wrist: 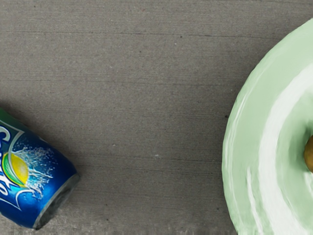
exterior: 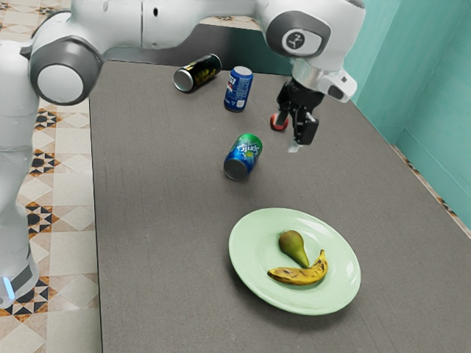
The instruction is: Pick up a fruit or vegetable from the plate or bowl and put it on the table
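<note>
My gripper hangs above the table beyond the plate, its fingers apart and nothing visible between them. The light-green plate lies nearer the exterior view's lower edge, holding a green-brown pear and, touching or close beside it, a spotted yellow banana. In the wrist view the plate is partly in view, with a bit of the brown pear at the picture's edge.
On the grey table, a Sprite can lies on its side, also in the wrist view as a can. Farther back are a blue can, a black can lying down, and a small red object by the gripper.
</note>
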### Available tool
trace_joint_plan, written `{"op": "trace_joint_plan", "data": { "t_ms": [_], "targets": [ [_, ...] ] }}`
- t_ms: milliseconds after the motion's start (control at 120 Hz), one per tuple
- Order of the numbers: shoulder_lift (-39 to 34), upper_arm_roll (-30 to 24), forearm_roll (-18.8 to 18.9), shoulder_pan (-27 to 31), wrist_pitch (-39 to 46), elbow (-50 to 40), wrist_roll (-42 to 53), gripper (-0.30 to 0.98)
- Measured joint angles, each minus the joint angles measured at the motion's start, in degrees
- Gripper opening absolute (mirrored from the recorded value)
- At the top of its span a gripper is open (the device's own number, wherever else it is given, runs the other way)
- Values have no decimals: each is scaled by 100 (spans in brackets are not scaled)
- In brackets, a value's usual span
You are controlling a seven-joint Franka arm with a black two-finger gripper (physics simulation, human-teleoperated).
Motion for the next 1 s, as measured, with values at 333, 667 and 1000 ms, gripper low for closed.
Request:
{"op": "trace_joint_plan", "data": {
  "t_ms": [333, 667, 1000],
  "targets": [
    [20, -347, -317, -629, 43, -712, -317, 69],
    [-7, -366, -710, -622, 655, -1280, -116, 69],
    [66, -704, -735, -733, 1521, -1272, 190, 69]
  ]
}}
